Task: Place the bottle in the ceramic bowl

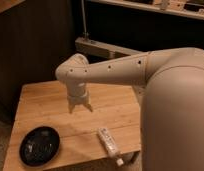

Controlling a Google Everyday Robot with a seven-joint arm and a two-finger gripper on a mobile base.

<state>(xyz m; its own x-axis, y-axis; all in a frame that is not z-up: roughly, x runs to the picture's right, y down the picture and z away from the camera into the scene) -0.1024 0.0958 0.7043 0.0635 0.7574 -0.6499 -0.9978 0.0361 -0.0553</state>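
The slim whitish bottle [109, 143] lies on its side on the wooden table [40, 105], near the front right edge, its cap end pointing to the front right. The glossy black ceramic bowl [40, 145] sits at the table's front left corner, with nothing in it. My gripper [80, 108] hangs from the white arm above the middle of the table, behind and to the left of the bottle, to the right of and behind the bowl. It holds nothing.
My large white arm [170, 100] fills the right side of the view and hides the table's right part. A dark wall and a metal shelf frame [105, 47] stand behind the table.
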